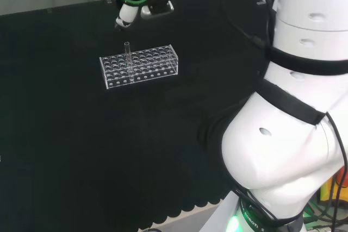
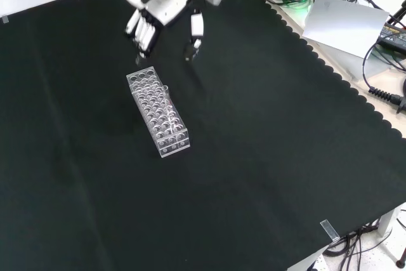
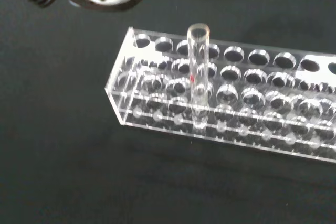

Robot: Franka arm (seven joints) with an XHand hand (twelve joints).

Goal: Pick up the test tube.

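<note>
Black cloth covers most of the desk (image 1: 81,150). In the head view a clear rack (image 1: 139,67) stands on it toward the far side, and the test tube (image 1: 128,52) rises upright from a hole near the rack's left part, its mouth well above the rack top. The robot hand (image 1: 130,9) hangs beyond and above it, apart from the tube, fingers pointing down toward the cloth.

From the front view the rack (image 2: 158,114) runs lengthwise away from the arm, and the robot hand (image 2: 149,17) sits just past the rack's upper end, near but not touching. Its fingers (image 2: 141,33) hang straight on one side and the thumb (image 2: 195,33) on the other, spread with nothing between them. The tube (image 2: 166,96) is faint here, on the rack's right edge.

At the wrist view the tube (image 3: 198,72) stands vertical in the rack (image 3: 226,100) near its closed end, open mouth up, with a small red mark on its wall. I judge the reach calls for coming down and forward so the tube's upper stretch passes between fingers and thumb.
</note>
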